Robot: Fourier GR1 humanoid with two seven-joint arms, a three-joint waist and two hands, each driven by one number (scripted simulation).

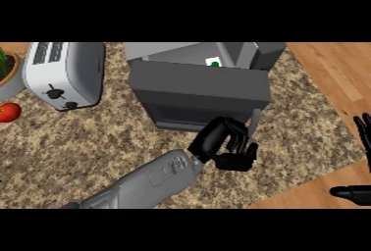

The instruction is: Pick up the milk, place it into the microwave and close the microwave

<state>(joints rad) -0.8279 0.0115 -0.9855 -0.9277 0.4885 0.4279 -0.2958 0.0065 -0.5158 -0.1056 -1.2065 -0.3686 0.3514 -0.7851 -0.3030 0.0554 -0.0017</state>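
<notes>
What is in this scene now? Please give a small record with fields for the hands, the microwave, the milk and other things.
left robot hand: at the microwave door, fingers curled, holding nothing visible
right robot hand: open, resting at right edge
microwave door: nearly closed
milk: inside the microwave, only its top shows
toaster: left of microwave
tomato: far left

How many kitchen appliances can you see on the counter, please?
2: a toaster at the upper left, and the microwave at the top centre, its door swung partly shut. Others may sit beyond the view's edges.
</notes>
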